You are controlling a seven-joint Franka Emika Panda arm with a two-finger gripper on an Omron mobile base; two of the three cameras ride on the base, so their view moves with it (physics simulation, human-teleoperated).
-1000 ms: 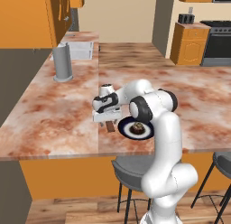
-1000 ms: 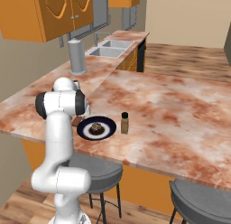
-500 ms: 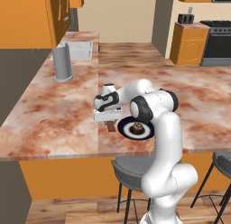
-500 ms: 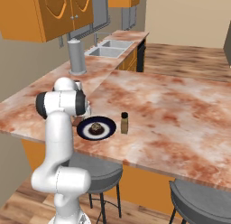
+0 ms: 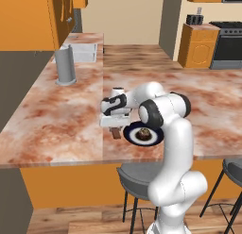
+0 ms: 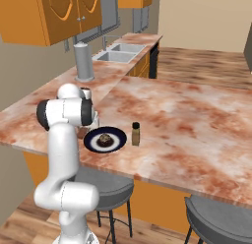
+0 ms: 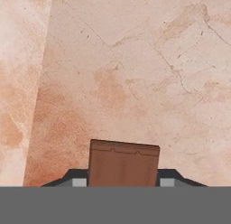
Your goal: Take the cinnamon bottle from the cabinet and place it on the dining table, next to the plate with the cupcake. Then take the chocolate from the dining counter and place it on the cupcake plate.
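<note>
Claw: clenched on the chocolate, one dark finger tip showing at each side of the bar in the hand view; held low over the dining counter, just left of the plate.
Chocolate: flat brown bar, its upper edge free above the marbled top, between the finger tips.
Plate: dark blue rim, pale centre, near the counter's front edge, seen also from the right.
Cupcake: dark brown, centred on the plate.
Cinnamon bottle: upright on the counter, black cap up, just beside the plate on the side away from the arm.
Grey cylinder: upright, well apart, toward the sink.
Stools: grey, under the counter's front edge.
</note>
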